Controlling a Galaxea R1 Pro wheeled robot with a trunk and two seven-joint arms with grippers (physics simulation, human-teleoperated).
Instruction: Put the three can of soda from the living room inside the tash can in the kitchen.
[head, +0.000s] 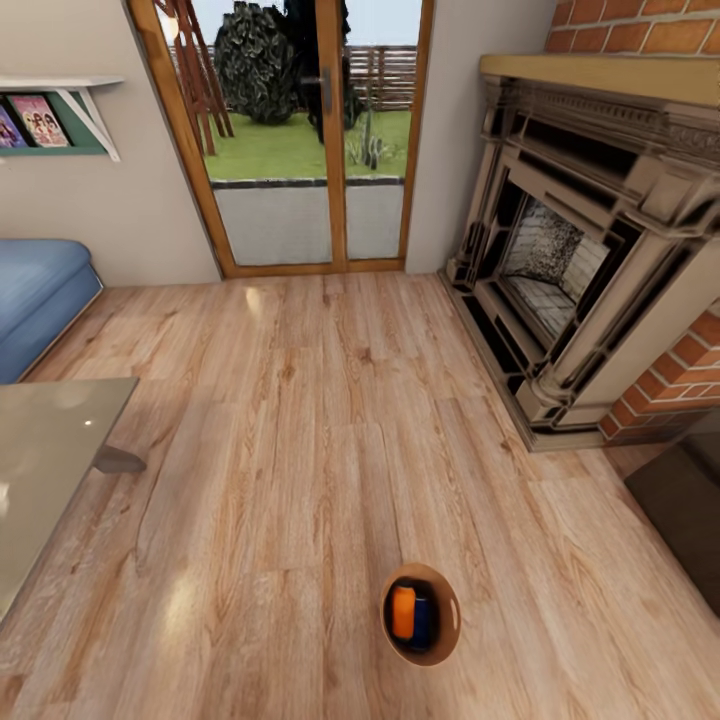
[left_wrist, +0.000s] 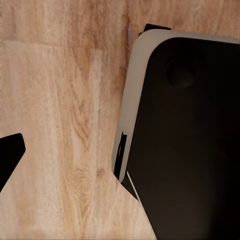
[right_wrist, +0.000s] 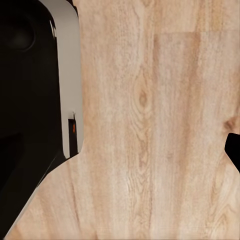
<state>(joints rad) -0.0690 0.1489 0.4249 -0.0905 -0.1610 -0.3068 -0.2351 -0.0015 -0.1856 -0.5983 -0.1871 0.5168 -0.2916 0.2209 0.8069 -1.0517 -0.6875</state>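
We observe our left gripper's dark fingertip (left_wrist: 10, 155) at the edge of the left wrist view, and our right gripper's dark fingertip (right_wrist: 234, 150) at the edge of the right wrist view. Both wrists point down beside our dark, grey-edged base (left_wrist: 190, 135). Jaw state cannot be judged.

Robot body, visible parts.

Base shell (left_wrist: 187, 135), left wrist view: broad black panel with rounded corner, bordered by a pale grey rim; shallow round recess near the corner; narrow dark slot in the rim with a small orange-red mark inside.

Base shell (right_wrist: 30, 100), right wrist view: same black panel, round recess, grey rim, slot with small red mark.

Black angular pieces at the frame edges (left_wrist: 10, 152) (right_wrist: 234, 150): matte, pointed, unmarked; identity uncertain.
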